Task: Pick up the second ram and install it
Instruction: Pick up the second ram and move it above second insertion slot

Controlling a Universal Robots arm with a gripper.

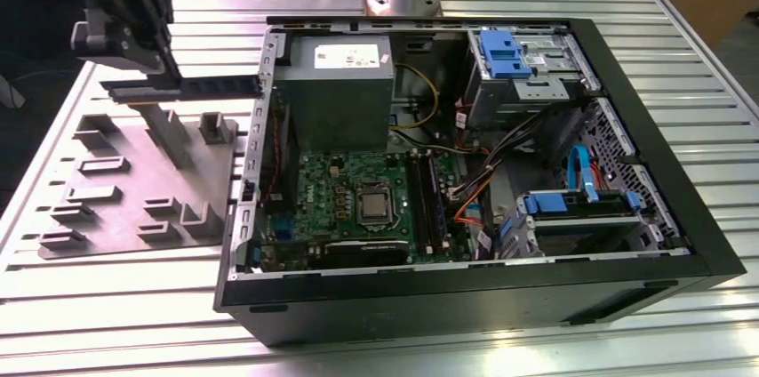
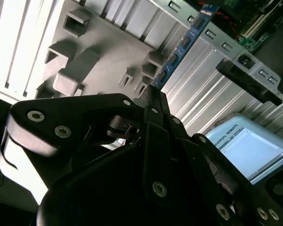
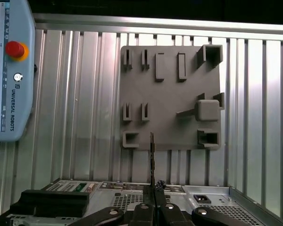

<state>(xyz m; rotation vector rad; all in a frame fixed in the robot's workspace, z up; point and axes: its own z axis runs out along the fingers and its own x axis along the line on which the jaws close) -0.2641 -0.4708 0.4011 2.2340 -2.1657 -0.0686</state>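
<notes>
The jaws hide the gripped middle of the second ram [image 2: 183,44] in the second wrist view.

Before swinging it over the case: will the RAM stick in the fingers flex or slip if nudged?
Probably stiff: the second ram juts level from the gripper without sagging. Likely light: it looks thin edge-on in the first wrist view. Held near its middle, a nudge at its tip might pivot it.

claw [image 3: 153,200] pinching the second ram [image 3: 152,155] edge-on, grey fixture plate [image 3: 167,106], slatted table [image 3: 75,94]
</notes>
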